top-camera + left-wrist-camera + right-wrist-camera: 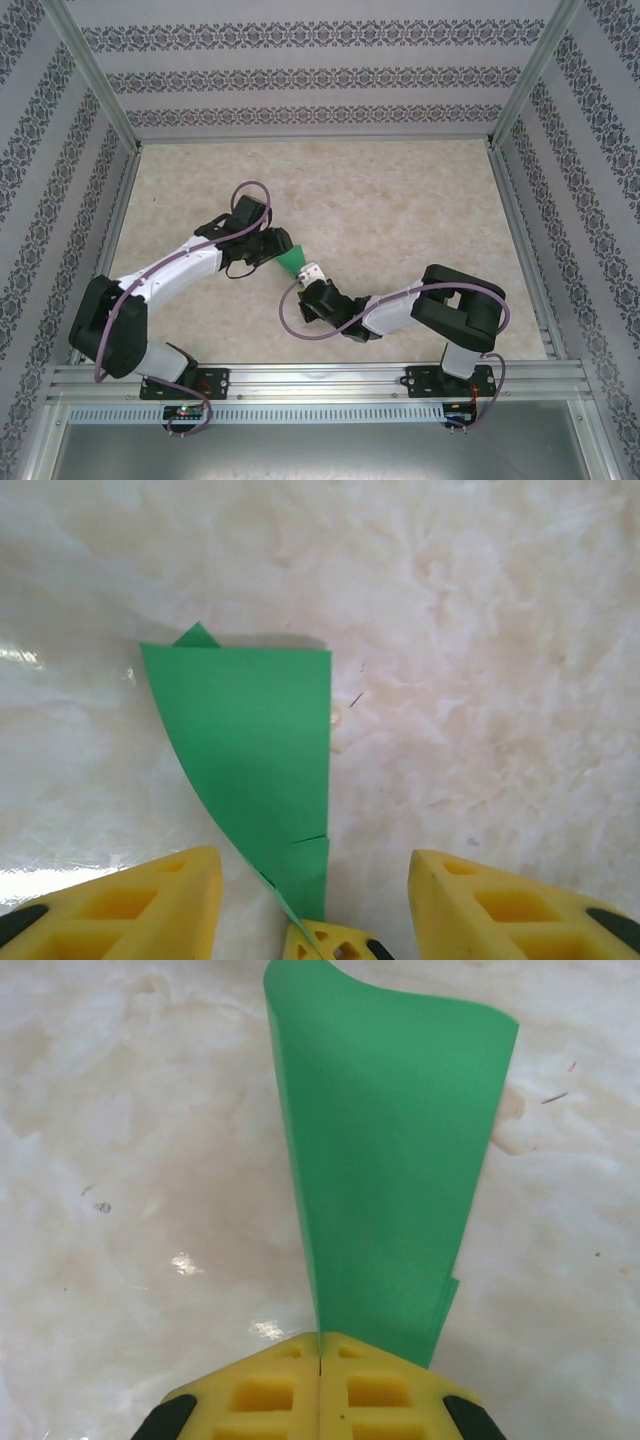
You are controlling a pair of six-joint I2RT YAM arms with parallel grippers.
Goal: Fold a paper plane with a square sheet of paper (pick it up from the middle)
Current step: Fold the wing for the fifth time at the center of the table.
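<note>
Right pincer (308, 272) clenched on the narrow end of the green paper (292, 260); left pincer (278, 250) released around it, mid-surface (400, 200).

From above, my two arms meet nose to nose, with the paper a small wedge between them over pale, glossy marbled stone. I judge the hold is best kept low and steady here. Through the left wrist, the yellow fingers (140, 900) stand wide and touch nothing. The paper is thin, matte and layered, tapering from a square-cut end to a point at the other pincer's tip, and a small corner peeks out at the far edge. I would close only once I am squared on the loose broad end. Through the right wrist, the pads are shut flat on the tip and the paper fans away, bowed and springy. It will likely buckle, so light pressure is best.
</note>
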